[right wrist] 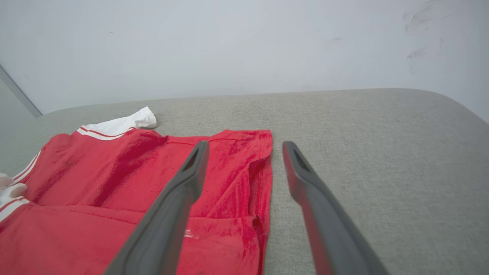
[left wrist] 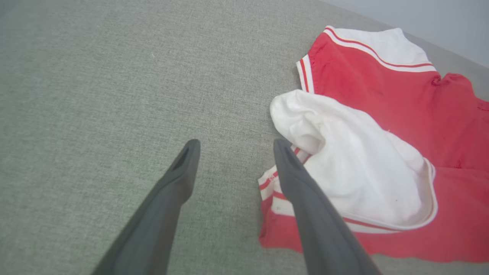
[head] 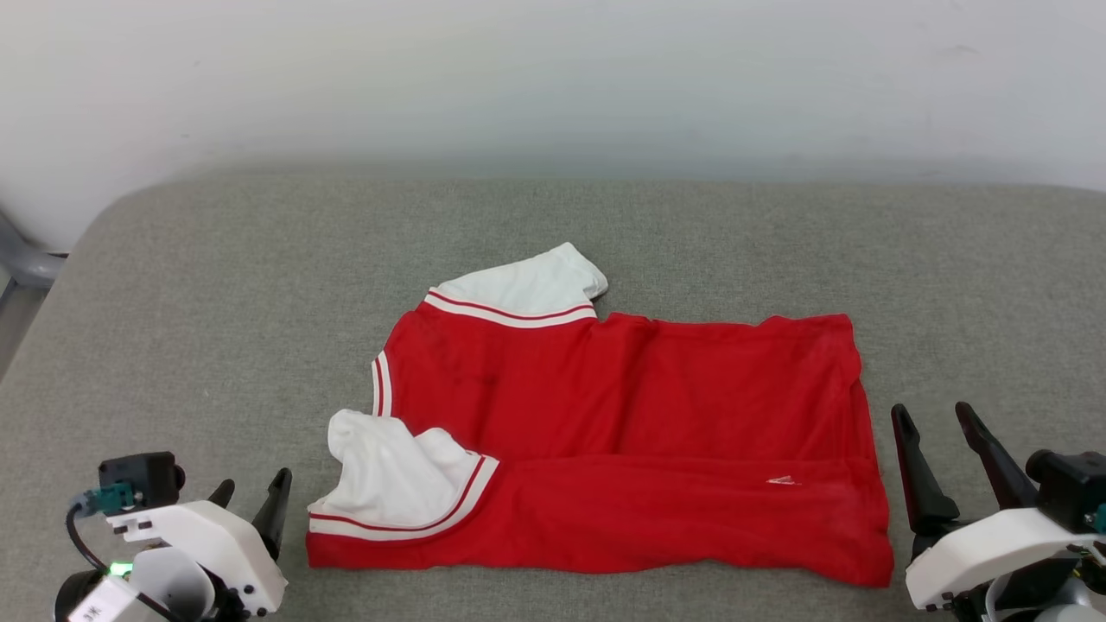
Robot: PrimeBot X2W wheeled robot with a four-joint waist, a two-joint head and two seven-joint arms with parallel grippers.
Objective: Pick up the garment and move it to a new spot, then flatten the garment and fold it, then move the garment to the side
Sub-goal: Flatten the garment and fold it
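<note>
While the red jersey [head: 622, 449] is lying, seemingly folded, on the grey cushion [head: 259, 276], I am holding my left pincer [head: 255, 480] and right pincer [head: 931, 409] spread and empty beside its ends.

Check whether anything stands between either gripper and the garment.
Nothing visible does. The open left gripper sits beside the garment at its sleeve end, the open right gripper beside its hem, over bare grey cushion.

The garment [head: 622, 432] is soft matt cloth on a coarse-woven, matt grey fabric surface [head: 259, 276].
</note>
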